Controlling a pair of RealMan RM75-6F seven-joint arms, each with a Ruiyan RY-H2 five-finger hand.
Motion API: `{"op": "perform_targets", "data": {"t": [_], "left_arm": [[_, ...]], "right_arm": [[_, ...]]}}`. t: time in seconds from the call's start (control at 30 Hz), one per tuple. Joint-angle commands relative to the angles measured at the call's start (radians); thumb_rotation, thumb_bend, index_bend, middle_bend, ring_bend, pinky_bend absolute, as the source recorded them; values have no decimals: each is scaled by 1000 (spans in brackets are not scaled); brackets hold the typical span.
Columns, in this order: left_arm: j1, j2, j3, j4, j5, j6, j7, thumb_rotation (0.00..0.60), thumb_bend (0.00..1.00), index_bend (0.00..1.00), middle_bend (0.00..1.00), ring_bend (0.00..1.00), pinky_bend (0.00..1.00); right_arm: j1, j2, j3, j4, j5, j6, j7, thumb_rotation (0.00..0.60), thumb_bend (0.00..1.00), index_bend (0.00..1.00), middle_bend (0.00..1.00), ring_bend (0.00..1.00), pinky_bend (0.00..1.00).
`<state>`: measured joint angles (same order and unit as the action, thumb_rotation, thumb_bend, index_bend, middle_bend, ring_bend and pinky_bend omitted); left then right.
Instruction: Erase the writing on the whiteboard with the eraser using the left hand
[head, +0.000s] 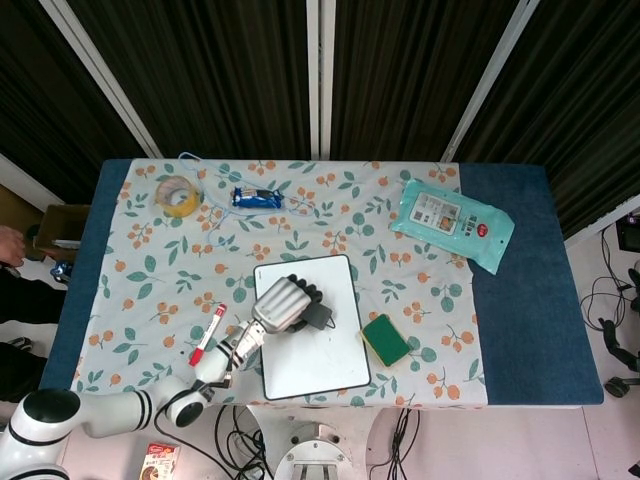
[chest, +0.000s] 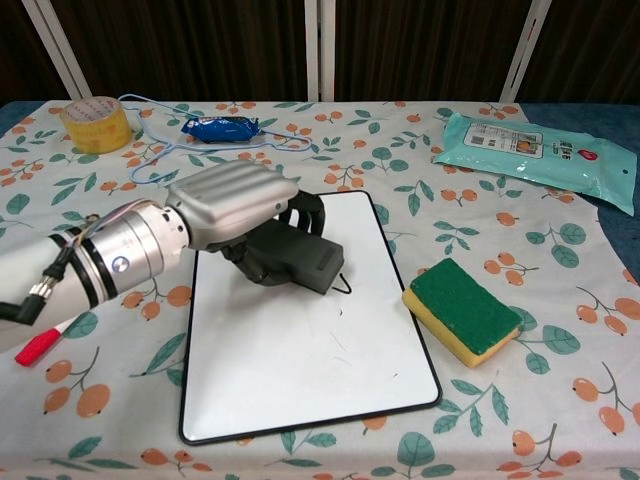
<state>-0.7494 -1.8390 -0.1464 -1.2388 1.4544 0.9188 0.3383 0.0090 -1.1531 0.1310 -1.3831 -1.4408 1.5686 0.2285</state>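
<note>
One long table (head: 520, 300) is seen from above, its middle covered by a white cloth printed with orange fruit and green leaves (head: 150, 290), its dark blue surface left bare at both ends. Black vertical blinds with white frame bars (head: 315, 70) are seen behind it, and cables are scattered on the pale floor at the right.

At the far left corner a roll of yellow tape (chest: 95, 122) is placed, with a thin blue cord (chest: 150, 135) looped beside it and a blue foil snack packet (chest: 220, 127) further right. A red marker with a white band (head: 207, 335) lies near the front left. The silver left hand (chest: 235, 205) is closed around the dark grey block eraser (chest: 300, 258), which is pressed on the upper part of the black-framed white whiteboard (chest: 300, 370); a small dark stroke remains just right of the eraser. Beside the board a green-topped yellow sponge (chest: 463, 310) is laid, and at the far right a teal pack of wet wipes (chest: 540, 145). No right hand is shown in either view.
</note>
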Motion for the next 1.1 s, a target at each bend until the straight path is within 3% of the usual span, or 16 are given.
{"op": "perform_targets", "data": {"t": [0.03,0.53,1.1], "left_arm": [[-16,-4,-13,20,-20,-16,-20,600,411,678,638,536,555],[-63,-66,-7,29,-45,-30,-22,600,413,685,647,543,559],[-21,-63,73,-135,-42,15,25,600,413,695,656,553,567]], "right_arm": [[0,1,1,-3,0,1,-1,600,367,0,0,0,0],[-3,4,4,-3,7,-4,-1,600,366,0,0,0,0],[-5,-1,5,15,7,-6,16,600,366,0,0,0,0]]}}
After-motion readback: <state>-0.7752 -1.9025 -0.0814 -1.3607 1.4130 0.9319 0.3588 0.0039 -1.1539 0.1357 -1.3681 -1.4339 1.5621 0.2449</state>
